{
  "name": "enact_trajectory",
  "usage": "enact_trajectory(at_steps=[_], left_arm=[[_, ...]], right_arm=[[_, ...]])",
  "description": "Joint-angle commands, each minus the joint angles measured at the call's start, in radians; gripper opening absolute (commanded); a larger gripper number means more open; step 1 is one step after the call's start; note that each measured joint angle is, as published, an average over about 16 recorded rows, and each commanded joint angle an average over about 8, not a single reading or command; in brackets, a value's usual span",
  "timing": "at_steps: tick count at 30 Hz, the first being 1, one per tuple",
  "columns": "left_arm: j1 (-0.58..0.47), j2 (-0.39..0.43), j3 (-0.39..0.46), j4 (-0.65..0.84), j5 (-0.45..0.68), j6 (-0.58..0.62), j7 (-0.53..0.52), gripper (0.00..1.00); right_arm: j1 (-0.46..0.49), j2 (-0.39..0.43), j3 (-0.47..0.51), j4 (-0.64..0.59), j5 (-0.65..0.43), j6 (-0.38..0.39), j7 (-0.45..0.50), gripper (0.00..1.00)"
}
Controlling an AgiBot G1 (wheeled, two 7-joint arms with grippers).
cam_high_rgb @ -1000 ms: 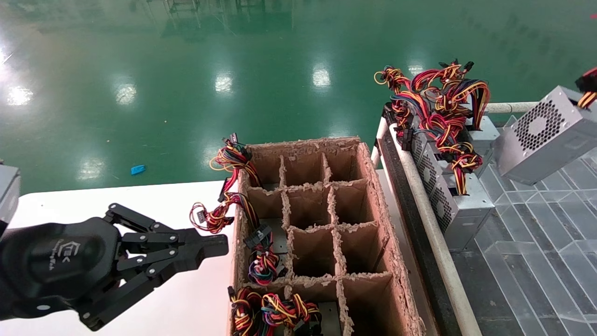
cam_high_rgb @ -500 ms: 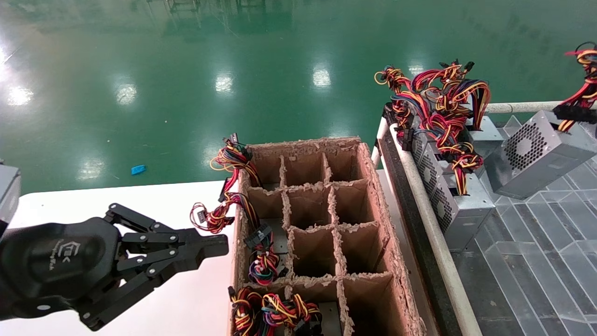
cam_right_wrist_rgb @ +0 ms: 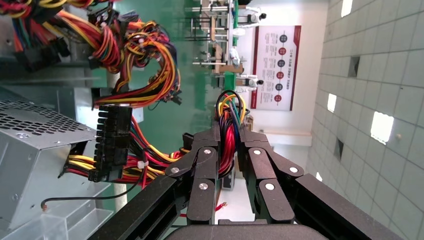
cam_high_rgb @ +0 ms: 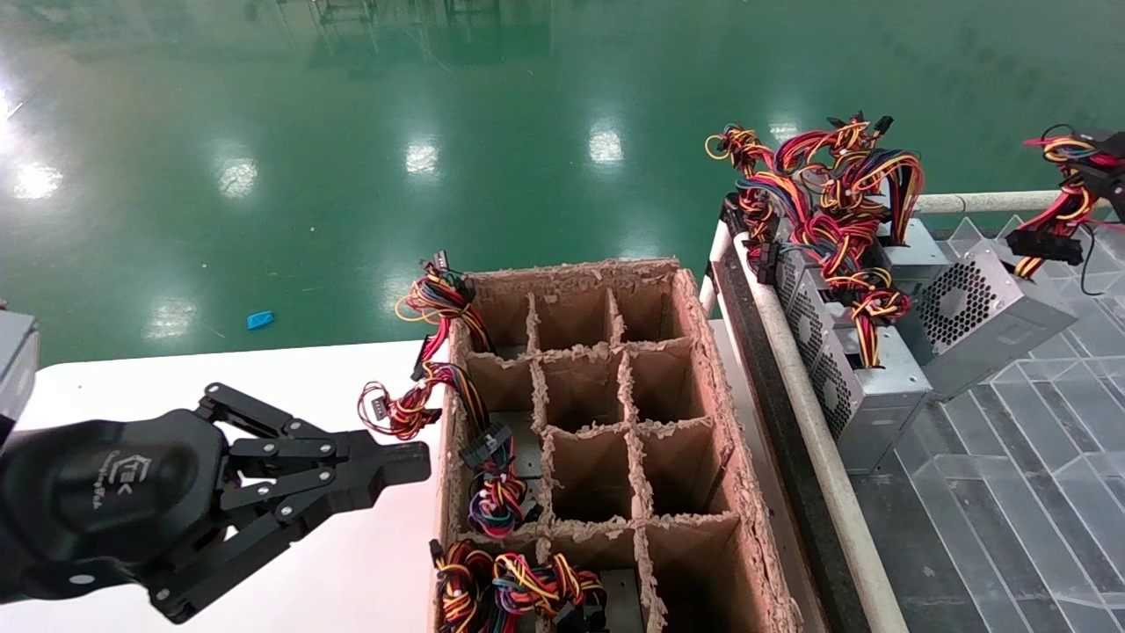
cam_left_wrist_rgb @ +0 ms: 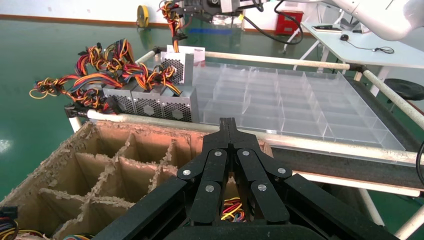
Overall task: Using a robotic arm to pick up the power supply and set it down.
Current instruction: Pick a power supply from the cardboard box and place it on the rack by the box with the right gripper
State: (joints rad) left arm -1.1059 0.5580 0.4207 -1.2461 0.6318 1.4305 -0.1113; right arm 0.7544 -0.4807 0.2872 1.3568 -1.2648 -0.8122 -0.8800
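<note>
The power supply [cam_high_rgb: 976, 315] is silver-grey with a honeycomb-perforated vent panel; its wire bundle [cam_high_rgb: 1059, 189] is red, yellow, orange and black, perhaps some blue. The divider box [cam_high_rgb: 606, 440] is brown cardboard, the floor [cam_high_rgb: 352, 132] glossy green, the table [cam_high_rgb: 176, 378] white, the left gripper [cam_high_rgb: 413, 462] black

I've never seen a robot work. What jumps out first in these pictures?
On the right, a silver power supply tilts beside others in a clear-divided tray, hung by its bright wire bundle, which the right tool pinches. In the middle stands a frayed cardboard divider box with wires spilling from its left cells. The left tool waits shut over the white table.
</note>
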Motion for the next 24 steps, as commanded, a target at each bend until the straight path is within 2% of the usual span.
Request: enact_trajectory(at_steps=[1,15,24], left_arm=[[0.000,0.000,0.000,0.000,0.000,0.000,0.000,0.00],[0.000,0.000,0.000,0.000,0.000,0.000,0.000,0.00],[0.000,0.000,0.000,0.000,0.000,0.000,0.000,0.00]], right_arm=[[0.001,-0.004,-0.006,-0.001,-0.012,0.011,-0.002,0.00],[0.008,-0.025,-0.041,-0.002,-0.060,0.049,0.003,0.00],[0.031,-0.064,-0.069,-0.001,-0.070,0.047,-0.063,0.00]])
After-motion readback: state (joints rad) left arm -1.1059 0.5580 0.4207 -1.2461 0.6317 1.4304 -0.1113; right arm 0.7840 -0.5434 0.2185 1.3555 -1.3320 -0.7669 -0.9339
